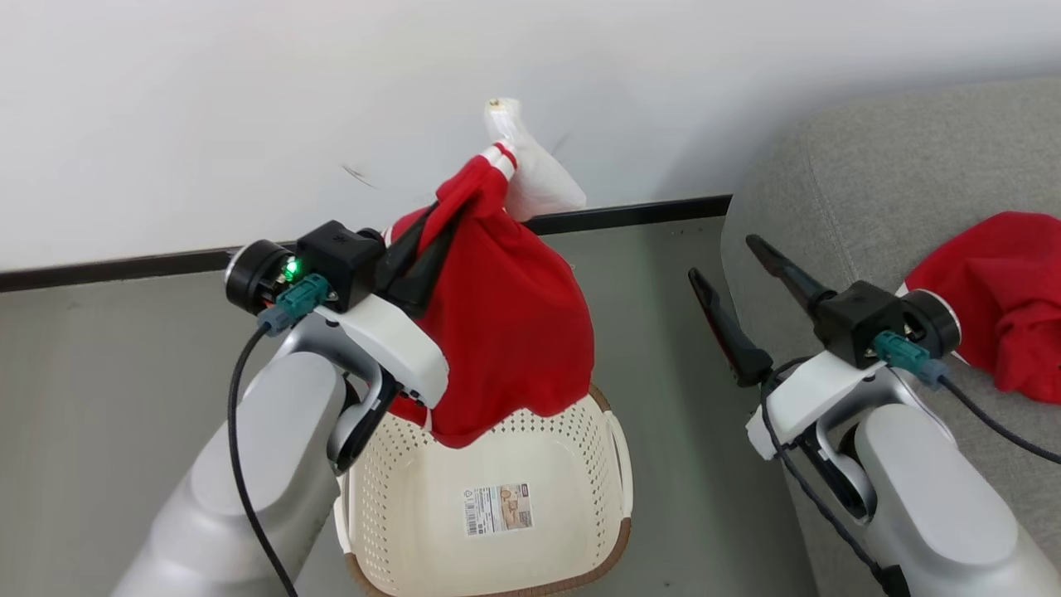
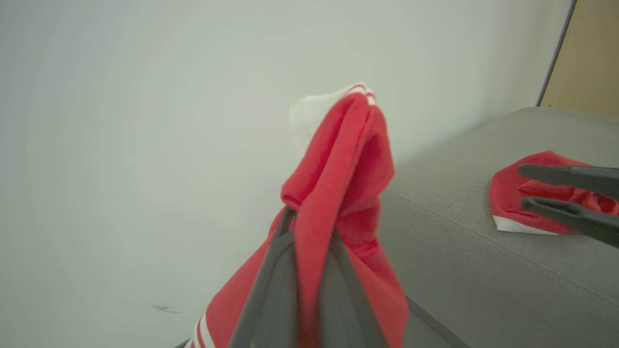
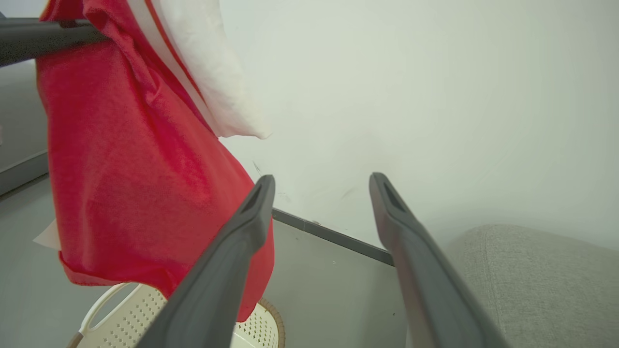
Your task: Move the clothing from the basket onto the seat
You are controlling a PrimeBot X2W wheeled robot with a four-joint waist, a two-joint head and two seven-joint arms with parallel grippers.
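The left pincer (image 2: 309,224) grips red garment (image 2: 338,159); second garment (image 2: 505,195) (crumpled) on seat (image 2: 459,256).

The held garment (image 1: 506,332) swallows the fingertips of the left gripper (image 1: 427,240) and hides the far rim of the basket (image 1: 390,497), whose near rim runs off the bottom edge. The label (image 1: 497,509) print is too small to read. The other garment (image 1: 999,290), right on the seat (image 1: 895,157), is cut by the edge.
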